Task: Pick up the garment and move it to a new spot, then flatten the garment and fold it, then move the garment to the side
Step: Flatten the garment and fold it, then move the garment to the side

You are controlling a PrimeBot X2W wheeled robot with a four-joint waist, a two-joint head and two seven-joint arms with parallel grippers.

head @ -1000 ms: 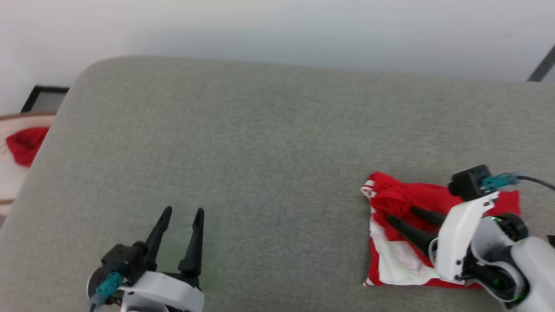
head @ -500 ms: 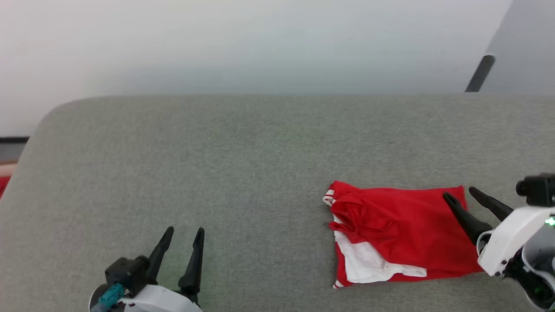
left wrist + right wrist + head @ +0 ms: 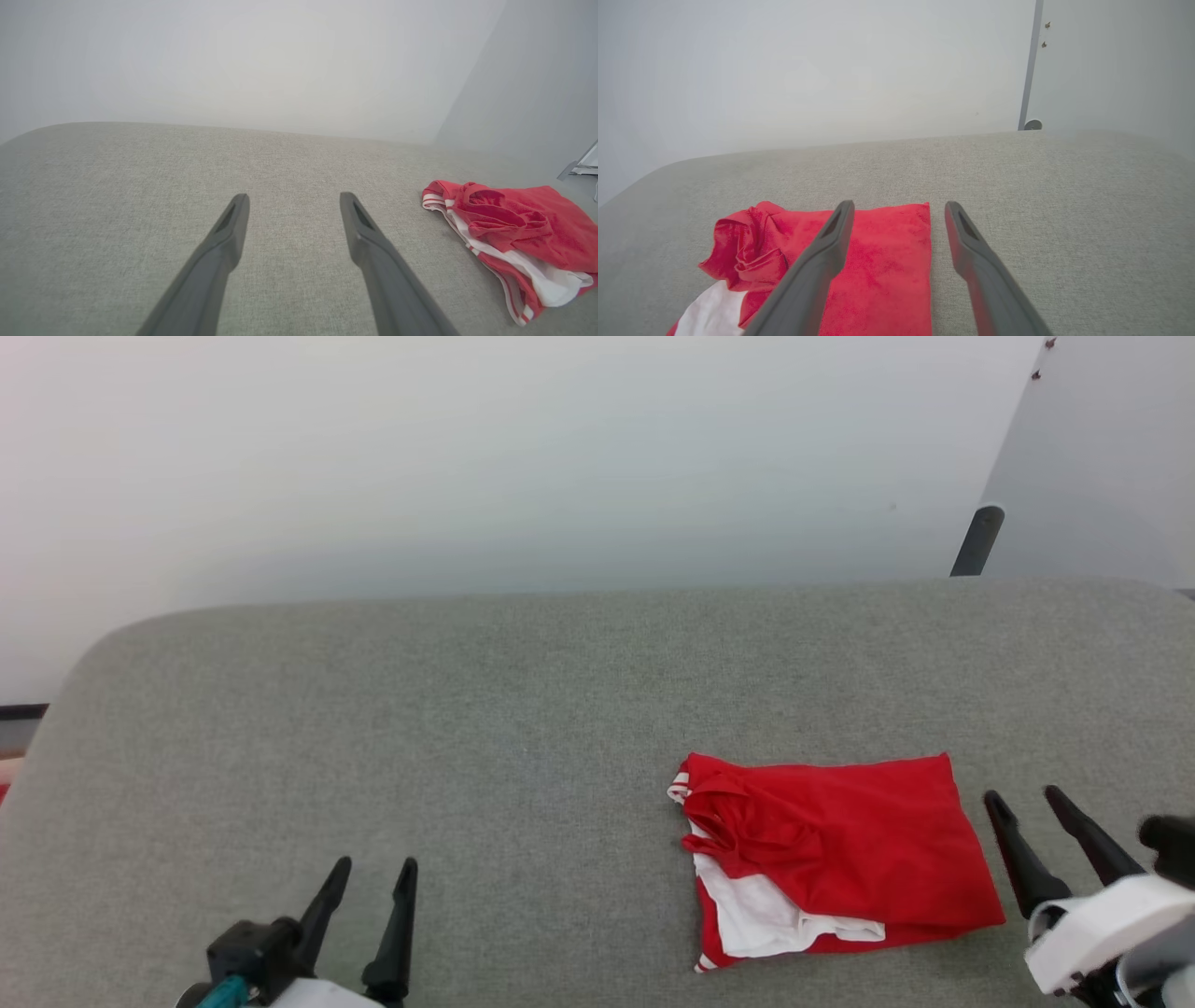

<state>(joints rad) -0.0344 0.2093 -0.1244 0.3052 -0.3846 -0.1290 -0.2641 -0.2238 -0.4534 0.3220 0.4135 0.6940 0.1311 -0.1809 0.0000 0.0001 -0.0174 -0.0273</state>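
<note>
The garment [image 3: 840, 854] lies folded into a compact red rectangle on the grey cushion [image 3: 523, 709], right of centre, with a white sleeve and striped trim showing at its left and near edges. It also appears in the left wrist view, garment [image 3: 518, 233], and in the right wrist view, garment [image 3: 878, 261]. My right gripper [image 3: 1022, 795] hovers open just right of the garment's right edge, holding nothing. At the lower left my left gripper [image 3: 375, 865] is open and empty, well away from the garment, over bare cushion.
A pale wall rises behind the cushion's far edge. A dark post [image 3: 976, 541] stands at the back right beside a grey panel. The cushion's rounded left corner [image 3: 84, 663] drops off at the left.
My right gripper has come off the garment and drawn back to its right, leaving it lying folded. The head camera has shifted, so the whole scene sits differently.
</note>
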